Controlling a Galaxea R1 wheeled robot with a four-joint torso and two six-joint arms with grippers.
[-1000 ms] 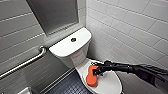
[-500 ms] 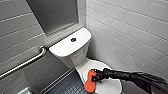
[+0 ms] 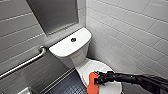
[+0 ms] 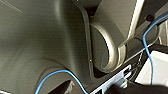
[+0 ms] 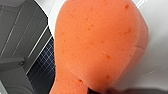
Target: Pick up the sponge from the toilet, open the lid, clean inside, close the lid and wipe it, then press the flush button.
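Sponge (image 3: 92,84) is clamped in your right tool (image 3: 98,80) at the left edge of the lid (image 3: 102,67), which lies shut on the toilet (image 3: 71,50). You seem to be either just past pick-up or wiping. Opening the lid would call for a firm grip and clearance at its rim.

A corner of a small tiled room, seen from above. The right-hand wall (image 3: 130,27) is covered in glossy white oblong tiles laid brick-fashion with grey joints. The left-hand wall (image 3: 15,30) has larger grey tiles. High up near the corner sits a flat dark grey panel (image 3: 53,15) with a pale frame. Lower on the grey wall a round silver grab bar (image 3: 23,63) runs at a slant, its upper end curving into the wall. The floor (image 3: 68,86) is dark blue-grey with a fine grid of small tiles, edged by a pale strip along the grey wall
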